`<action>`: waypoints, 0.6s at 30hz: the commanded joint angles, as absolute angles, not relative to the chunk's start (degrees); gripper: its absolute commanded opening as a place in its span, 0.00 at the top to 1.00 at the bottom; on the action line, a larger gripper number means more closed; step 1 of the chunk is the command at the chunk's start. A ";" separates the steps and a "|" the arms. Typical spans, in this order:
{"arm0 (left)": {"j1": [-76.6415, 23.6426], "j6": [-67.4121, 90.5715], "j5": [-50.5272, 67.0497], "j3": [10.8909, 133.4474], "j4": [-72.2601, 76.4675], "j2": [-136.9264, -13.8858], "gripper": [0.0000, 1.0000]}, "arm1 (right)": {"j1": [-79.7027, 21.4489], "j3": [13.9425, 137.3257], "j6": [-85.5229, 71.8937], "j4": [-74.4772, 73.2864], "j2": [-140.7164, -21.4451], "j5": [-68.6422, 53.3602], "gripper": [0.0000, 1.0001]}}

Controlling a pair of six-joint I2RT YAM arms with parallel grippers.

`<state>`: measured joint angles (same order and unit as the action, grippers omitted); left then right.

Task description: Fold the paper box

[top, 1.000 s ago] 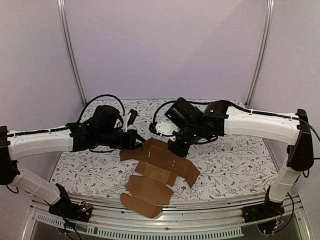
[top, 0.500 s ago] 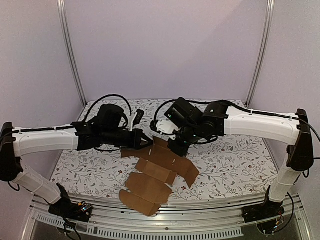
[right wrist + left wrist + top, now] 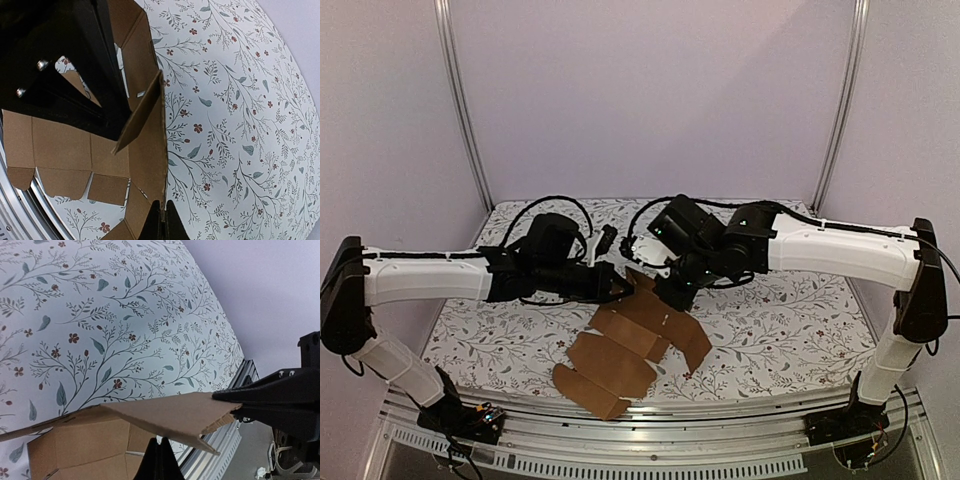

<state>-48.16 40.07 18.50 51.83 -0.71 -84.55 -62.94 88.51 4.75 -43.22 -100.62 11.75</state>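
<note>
While the paper box point(image 3: 630, 345) lay mostly flat on the table point(image 3: 790, 320), left hand point(image 3: 617, 287) and right hand point(image 3: 670, 295) were each clamped on a raised flap.

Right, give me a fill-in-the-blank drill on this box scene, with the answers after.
1. The box is ___ in colour.
2. The left pincer and right pincer make ___ pincers shut on the box.
3. The table bears a ___ print of leaves and small blooms.
Missing words: brown; two; floral.
</note>
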 commanded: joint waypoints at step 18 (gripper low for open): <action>-48.78 36.21 0.18 40.26 -14.47 -68.81 1.00 | -63.16 88.27 5.75 -45.23 -104.89 16.98 1.00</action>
